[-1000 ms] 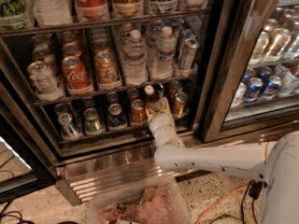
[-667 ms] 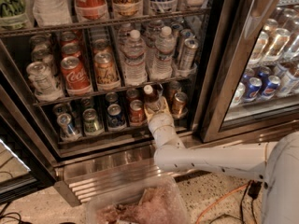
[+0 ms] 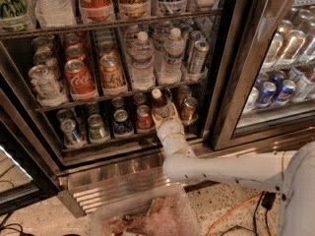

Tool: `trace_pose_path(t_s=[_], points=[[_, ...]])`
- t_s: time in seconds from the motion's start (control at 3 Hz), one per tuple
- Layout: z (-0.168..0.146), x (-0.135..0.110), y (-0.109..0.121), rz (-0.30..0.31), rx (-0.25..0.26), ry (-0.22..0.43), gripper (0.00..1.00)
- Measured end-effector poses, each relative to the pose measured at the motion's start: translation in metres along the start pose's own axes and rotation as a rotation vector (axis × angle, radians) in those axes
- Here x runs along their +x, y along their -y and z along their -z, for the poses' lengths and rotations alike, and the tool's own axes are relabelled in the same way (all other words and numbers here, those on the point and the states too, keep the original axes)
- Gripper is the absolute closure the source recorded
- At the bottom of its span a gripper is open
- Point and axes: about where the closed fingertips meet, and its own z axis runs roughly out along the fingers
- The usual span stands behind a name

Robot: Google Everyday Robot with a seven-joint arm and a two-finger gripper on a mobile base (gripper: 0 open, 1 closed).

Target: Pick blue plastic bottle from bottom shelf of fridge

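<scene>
The fridge stands open, with a dark interior and wire racks. On the bottom shelf a small slim blue plastic bottle with a white cap and a dark brownish body stands between cans. My gripper reaches in from the lower right on its white arm and is closed around the lower body of the bottle, hiding its base. The bottle stands nearly upright and its cap rises above the neighbouring cans.
A red can is just left of the bottle and a copper can just right. Clear water bottles stand on the rack above. The neighbouring glass-door cooler holds blue cans. A plastic bin sits on the floor below the arm.
The gripper and the bottle have shifted slightly upward together. Nothing else has moved.
</scene>
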Motion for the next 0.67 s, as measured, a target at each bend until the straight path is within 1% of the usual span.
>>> trace_pose_path(t_s=[0.67], points=[[0.069, -0.040, -0.007, -0.037, -0.002, 0.040, 1.00]])
